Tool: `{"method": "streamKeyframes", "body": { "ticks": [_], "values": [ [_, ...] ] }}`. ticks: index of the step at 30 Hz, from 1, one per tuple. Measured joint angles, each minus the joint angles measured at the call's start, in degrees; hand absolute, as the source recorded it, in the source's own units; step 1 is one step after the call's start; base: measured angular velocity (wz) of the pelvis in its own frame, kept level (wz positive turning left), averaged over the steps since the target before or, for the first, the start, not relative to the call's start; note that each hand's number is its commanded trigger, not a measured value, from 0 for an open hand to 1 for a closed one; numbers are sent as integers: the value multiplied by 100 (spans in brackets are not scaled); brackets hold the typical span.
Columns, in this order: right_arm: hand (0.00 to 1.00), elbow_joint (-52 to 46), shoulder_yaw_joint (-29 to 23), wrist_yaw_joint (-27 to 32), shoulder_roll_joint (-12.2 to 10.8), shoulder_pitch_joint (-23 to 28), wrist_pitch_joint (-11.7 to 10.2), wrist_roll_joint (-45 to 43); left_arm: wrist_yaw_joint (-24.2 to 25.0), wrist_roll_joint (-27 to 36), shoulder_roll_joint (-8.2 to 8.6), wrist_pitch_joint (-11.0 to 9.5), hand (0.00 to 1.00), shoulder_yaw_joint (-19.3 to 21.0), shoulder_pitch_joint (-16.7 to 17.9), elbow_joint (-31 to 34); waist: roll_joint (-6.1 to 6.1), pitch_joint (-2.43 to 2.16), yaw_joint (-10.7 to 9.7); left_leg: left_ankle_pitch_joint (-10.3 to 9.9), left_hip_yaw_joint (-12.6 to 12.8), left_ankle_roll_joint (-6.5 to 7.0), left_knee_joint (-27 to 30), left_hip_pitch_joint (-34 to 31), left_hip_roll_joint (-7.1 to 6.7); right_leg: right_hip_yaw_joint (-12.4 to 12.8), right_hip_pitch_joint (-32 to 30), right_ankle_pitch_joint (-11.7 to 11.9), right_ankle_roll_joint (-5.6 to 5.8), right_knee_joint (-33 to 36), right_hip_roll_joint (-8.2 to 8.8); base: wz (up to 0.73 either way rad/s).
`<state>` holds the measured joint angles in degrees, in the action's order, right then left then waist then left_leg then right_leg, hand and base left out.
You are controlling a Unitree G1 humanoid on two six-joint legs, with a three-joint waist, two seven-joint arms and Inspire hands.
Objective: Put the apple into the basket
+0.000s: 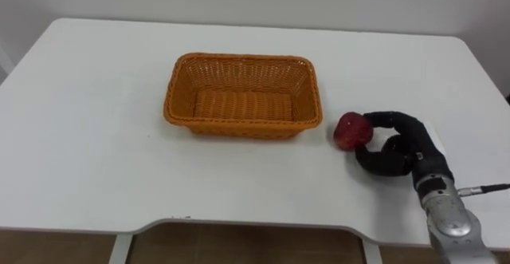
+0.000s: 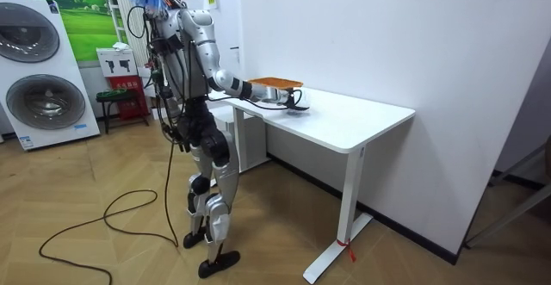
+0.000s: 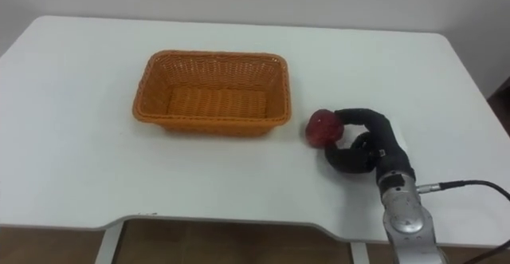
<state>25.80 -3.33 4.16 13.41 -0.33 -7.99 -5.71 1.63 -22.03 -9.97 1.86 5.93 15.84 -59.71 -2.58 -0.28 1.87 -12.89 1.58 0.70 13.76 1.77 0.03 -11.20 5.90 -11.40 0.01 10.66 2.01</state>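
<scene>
A red apple [image 1: 351,131] rests on the white table [image 1: 96,136], just right of an empty orange wicker basket [image 1: 239,126]. My right hand [image 1: 398,148] comes in from the lower right, its dark fingers curled over the apple's top and right side and the thumb wrapping in below. In the right eye view the apple [image 3: 323,128] sits in the same hand [image 3: 370,148], a short gap from the basket [image 3: 211,125]. From the room view I stand at the table's long front side with my right arm stretched over it beside the basket [image 2: 275,83].
Bare tabletop lies left of and in front of the basket. The table's front edge [image 1: 263,226] runs close below my hand. Two washing machines [image 2: 43,70] and a small stool stand behind me in the room view.
</scene>
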Motion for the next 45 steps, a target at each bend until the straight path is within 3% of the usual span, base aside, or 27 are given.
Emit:
{"method": "streamKeyframes", "body": {
  "ticks": [4, 7, 10, 17, 24, 28, 29, 33, 36, 40, 43, 45],
  "values": [
    [100, -242, -9, 245, 0, 84, 159, 185, -82, 0, 26, 65, 0, -1, 4, -7, 7, 4, 2, 1, -4, 1, 0, -12, -7, -18, -8, -2, 3, -18, 4, 0],
    [100, -713, -37, 366, -3, 164, 264, 145, -109, -4, 49, 68, 0, 5, 17, -57, 84, 36, -3, 2, 0, 2, -4, -37, -11, -14, -50, -4, 5, -5, 7, -1],
    [100, -1185, -52, 582, -3, 163, 260, 95, -120, -6, 57, 73, 0, 5, 15, -97, 136, 16, -26, 3, 14, 2, -2, -59, -7, -9, -101, -5, 7, -6, 7, -1],
    [100, -2451, -60, 713, -1, 157, 251, 339, -141, 5, 69, 65, 0, 0, 1, -16, 107, 25, -1, 5, 15, -1, -45, 0, 9, 2, -65, -4, 7, -12, -9, 0],
    [100, -2793, 86, 680, -4, 48, 240, 100, -194, 7, 74, 51, 0, -81, -134, -7, 56, 76, 37, 6, 65, -3, -38, -48, 13, 42, -105, -3, 6, 0, -11, -4],
    [100, -3057, 252, 532, 2, 44, 259, -104, -241, 21, 105, 51, 0, -266, -234, -80, 67, 62, 43, 6, 75, -3, -36, -96, 13, 59, -165, -2, 4, 22, -10, -2],
    [0, -3186, 291, 428, 10, 44, 266, -242, -233, 6, 139, 54, 0, -272, -260, -123, 92, 39, 83, 6, 105, -3, -32, -117, 16, 96, -211, 1, 0, 24, -13, -10],
    [0, -3441, 587, 191, 16, 33, 266, -583, -224, 14, 187, 28, 0, -282, -316, -237, 155, 12, 202, 7, 121, -2, -30, -93, 14, 149, -183, 2, 0, 16, -16, -5],
    [0, -3441, 896, 11, 24, 11, 266, -585, -220, 19, 187, 28, 0, -332, -320, -278, 164, 32, 329, 8, 83, -2, -51, 0, 17, 175, -120, 2, 0, -7, -22, 2],
    [0, -3442, 1179, -198, 21, -2, 266, -586, -200, 10, 184, 29, 0, -415, -373, -278, 115, 63, 485, 8, 55, -3, -61, -20, 15, 160, -125, 2, 0, -10, -22, 4],
    [0, -3442, 1324, -325, 22, -59, 271, -586, -124, 10, 167, 41, 0, -420, -373, -280, 51, 93, 492, 8, 10, -4, -58, -67, 9, 131, -128, 2, 0, -10, -22, 7],
    [0, -3442, 1365, -393, 22, -66, 276, -586, -80, 12, 157, 42, 0, -466, -380, -288, 18, 80, 492, 8, -12, -4, -49, -86, 6, 113, -128, 4, 2, -10, -22, 7]
  ]
}}
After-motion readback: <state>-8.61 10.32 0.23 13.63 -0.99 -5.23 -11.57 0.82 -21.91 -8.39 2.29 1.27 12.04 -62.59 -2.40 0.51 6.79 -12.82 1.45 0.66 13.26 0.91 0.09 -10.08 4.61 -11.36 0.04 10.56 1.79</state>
